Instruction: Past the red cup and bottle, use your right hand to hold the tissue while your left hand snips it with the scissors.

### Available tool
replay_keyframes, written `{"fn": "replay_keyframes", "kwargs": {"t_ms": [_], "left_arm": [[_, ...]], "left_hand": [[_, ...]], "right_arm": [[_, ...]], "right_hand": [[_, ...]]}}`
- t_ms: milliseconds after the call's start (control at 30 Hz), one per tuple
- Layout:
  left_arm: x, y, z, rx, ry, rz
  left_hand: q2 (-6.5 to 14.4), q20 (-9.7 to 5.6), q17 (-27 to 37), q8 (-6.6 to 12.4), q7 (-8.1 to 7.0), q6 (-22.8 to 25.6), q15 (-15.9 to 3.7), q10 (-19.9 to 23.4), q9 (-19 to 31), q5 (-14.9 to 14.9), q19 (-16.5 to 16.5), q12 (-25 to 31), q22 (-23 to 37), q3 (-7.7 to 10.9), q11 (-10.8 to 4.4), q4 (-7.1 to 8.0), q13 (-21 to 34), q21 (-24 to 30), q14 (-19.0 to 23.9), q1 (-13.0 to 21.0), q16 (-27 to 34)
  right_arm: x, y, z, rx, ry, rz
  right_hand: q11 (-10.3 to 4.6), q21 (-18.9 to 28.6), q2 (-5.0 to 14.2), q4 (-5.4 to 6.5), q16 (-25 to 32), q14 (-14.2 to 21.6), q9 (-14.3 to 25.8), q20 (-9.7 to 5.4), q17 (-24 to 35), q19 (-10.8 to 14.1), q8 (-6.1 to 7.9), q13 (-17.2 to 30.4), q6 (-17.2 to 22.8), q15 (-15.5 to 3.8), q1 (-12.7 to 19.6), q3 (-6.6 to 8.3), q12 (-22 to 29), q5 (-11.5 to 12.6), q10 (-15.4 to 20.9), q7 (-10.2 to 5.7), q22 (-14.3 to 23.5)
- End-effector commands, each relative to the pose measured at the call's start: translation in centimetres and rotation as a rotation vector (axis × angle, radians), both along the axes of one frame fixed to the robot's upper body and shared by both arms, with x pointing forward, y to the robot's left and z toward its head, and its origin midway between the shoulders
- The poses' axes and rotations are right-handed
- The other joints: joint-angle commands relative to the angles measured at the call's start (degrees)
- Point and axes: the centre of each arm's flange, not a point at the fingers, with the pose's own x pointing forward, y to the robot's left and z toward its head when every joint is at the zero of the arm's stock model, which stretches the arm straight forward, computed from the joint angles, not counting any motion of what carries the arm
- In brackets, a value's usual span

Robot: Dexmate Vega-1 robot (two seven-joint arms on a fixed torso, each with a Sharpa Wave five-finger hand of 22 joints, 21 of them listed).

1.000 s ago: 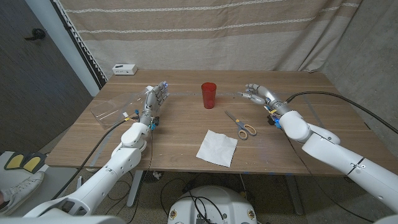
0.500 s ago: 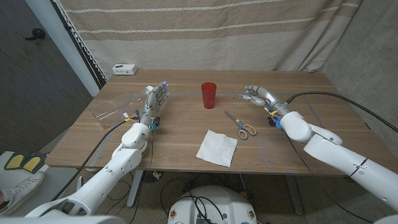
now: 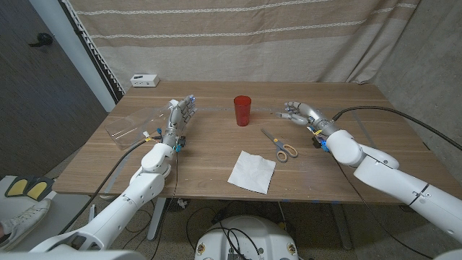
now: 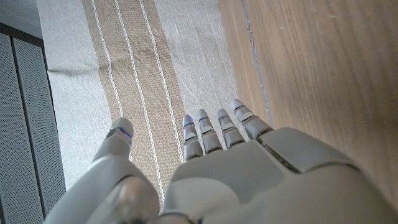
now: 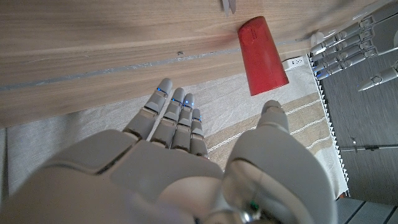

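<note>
Left hand (image 3: 181, 115) raised, fingers (image 4: 205, 127) apart and empty, right hand (image 3: 298, 111) empty, fingers loosely spread

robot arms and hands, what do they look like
Both arms have glossy white rounded shells, each trailed by a black cable. The left hand and right hand are silver-grey metal with segmented fingers, small blue marks near the fingertips, and coloured wiring at the wrists.

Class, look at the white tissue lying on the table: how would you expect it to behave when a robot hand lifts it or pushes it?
The tissue lies thin and creased on the table, so it would probably droop when lifted. It looks very light, so a push would likely crumple or slide it. It probably tears easily.
</note>
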Motion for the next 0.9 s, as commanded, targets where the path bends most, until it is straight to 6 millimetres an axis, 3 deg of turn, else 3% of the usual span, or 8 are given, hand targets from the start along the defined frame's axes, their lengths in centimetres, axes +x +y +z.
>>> {"fn": "replay_keyframes", "kwargs": {"t_ms": [33, 367, 600, 900], "left_arm": [[0.1, -0.1, -0.3, -0.005, -0.002, -0.006], [0.3, 0.1, -0.5, -0.007, -0.004, -0.005], [0.4, 0.4, -0.7, -0.009, 0.008, -0.004], [0.6, 0.6, -0.8, -0.009, 0.013, -0.008]], "left_hand": [[0.1, -4.53, 0.2, 0.34, -0.05, 0.7, -5.96, 0.6, 0.2, 0.3, -0.2, 0.2, 0.1, -0.01, 0.10, 0.03, 0.3, 0.1, -0.3, 0.5, 0.2], [0.1, -4.71, 0.2, 0.35, 0.13, 0.8, -5.91, 0.6, 0.2, 0.3, -0.3, 0.2, 0.1, -0.05, 0.08, 0.04, 0.3, 0.1, -0.3, 0.5, 0.2], [0.1, -4.77, 0.2, 0.33, 0.12, 0.9, -5.93, 0.7, 0.2, 0.3, -0.3, 0.2, 0.1, -0.09, 0.12, 0.05, 0.3, 0.1, -0.3, 0.5, 0.2], [0.1, -4.78, 0.2, 0.31, 0.15, 0.9, -5.94, 0.6, 0.2, 0.3, -0.3, 0.2, 0.1, -0.13, 0.29, 0.06, 0.3, 0.1, -0.3, 0.6, 0.2]], "right_arm": [[-0.6, 0.4, -0.2, -0.074, -0.024, -0.053], [-0.8, 0.8, -0.4, -0.067, -0.054, -0.061], [-0.7, 1.2, -0.4, -0.082, -0.056, -0.071], [-0.8, 1.7, -0.4, -0.122, -0.053, -0.088]], "right_hand": [[-0.24, 0.2, 0.07, -0.27, 0.5, 0.6, 0.4, 0.30, 0.5, 0.0, 0.18, 0.3, 0.6, -3.46, 0.4, -0.04, 0.5, 0.1, 1.0, -0.81, 0.1], [-0.33, 0.1, -0.05, -0.14, 1.3, 1.5, 0.8, 0.48, 1.0, -0.3, 0.48, 1.0, 0.8, -3.85, 0.4, -0.27, 1.5, 0.1, 2.5, -1.24, 0.3], [-0.91, 0.3, -0.18, -0.40, 1.9, 2.1, 1.4, 0.27, 1.6, 0.2, 1.93, 1.8, 3.7, -4.16, 1.0, -0.29, 2.1, 0.2, 3.3, -2.20, 0.4], [-1.25, 0.5, -0.31, -0.41, 2.4, 2.6, 1.8, 0.15, 1.9, 0.6, 2.11, 2.2, 3.7, -4.49, 1.1, -0.40, 2.5, 0.2, 3.8, -2.49, 0.4]]}}
